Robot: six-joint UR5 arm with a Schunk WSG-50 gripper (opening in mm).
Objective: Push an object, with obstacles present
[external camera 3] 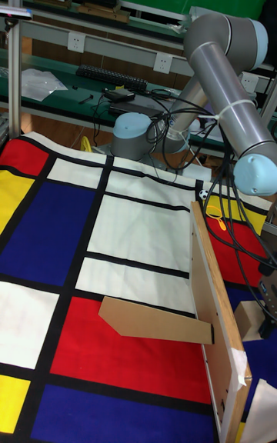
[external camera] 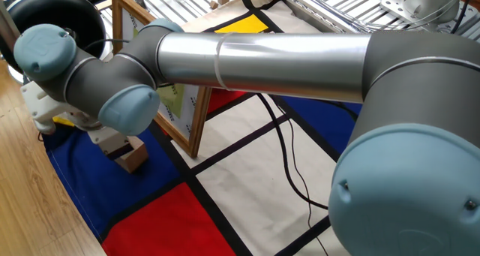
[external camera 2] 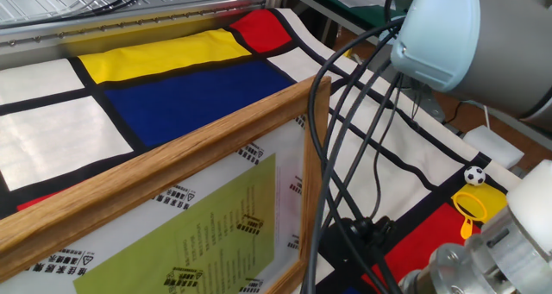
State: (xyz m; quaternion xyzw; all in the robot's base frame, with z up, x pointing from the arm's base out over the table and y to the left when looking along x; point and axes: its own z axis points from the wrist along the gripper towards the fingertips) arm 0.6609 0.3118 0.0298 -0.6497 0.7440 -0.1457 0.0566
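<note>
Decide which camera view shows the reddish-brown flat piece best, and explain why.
The tall fixed view: the reddish-brown flat piece shows whole there, propping up the picture frame as its stand leg, over the red square. Neither of the other two fixed views shows it.

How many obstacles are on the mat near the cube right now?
1: the picture frame stands on edge beside the cube; the reddish-brown flat piece is its stand leg, on the other side. The arm may hide more.

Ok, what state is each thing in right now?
wooden cube: resting on the blue cloth patch, under the gripper.
picture frame: standing on its edge.
reddish-brown flat piece: sloping out from the frame's back as its stand leg.
gripper: low at the cube, jaws hidden.
</note>
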